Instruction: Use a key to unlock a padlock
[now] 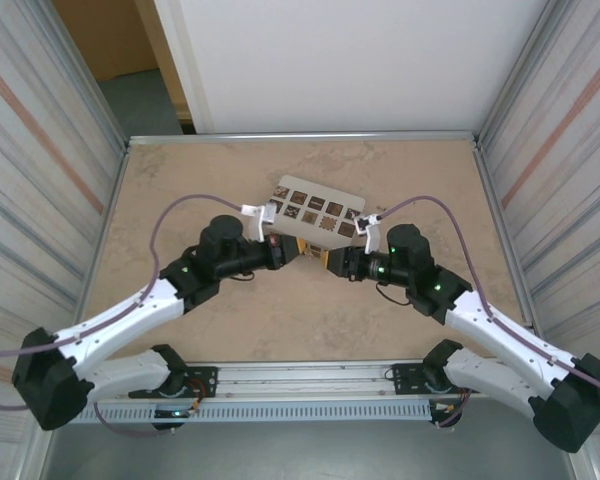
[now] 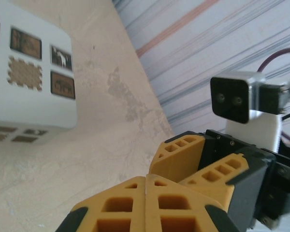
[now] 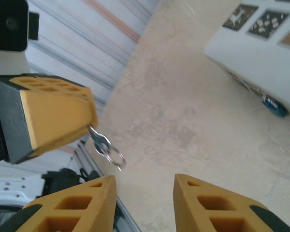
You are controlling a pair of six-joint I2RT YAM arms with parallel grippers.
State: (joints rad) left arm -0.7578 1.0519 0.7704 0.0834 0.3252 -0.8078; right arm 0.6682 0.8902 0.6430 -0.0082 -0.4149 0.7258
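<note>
My left gripper (image 1: 298, 250) is shut on a small silver key (image 3: 97, 137). The key sticks out of its yellow fingers (image 3: 53, 111), and a split ring (image 3: 114, 155) hangs from it. In the left wrist view that gripper (image 2: 146, 186) has its jaws pressed together, hiding the key. My right gripper (image 3: 142, 193) faces it a short way off, open and holding nothing. Its fingers (image 2: 183, 157) point at the left ones. The blue padlock (image 3: 274, 107) hangs on the front side of the white box (image 3: 261, 53), partly hidden by it and away from both grippers.
The white box with dark square tiles (image 1: 315, 212) sits just behind the two grippers at mid-table. Corrugated metal walls (image 1: 40, 150) close in both sides. A metal rail (image 1: 310, 375) runs along the near edge. Bare tan tabletop (image 1: 310, 320) lies in front of the grippers.
</note>
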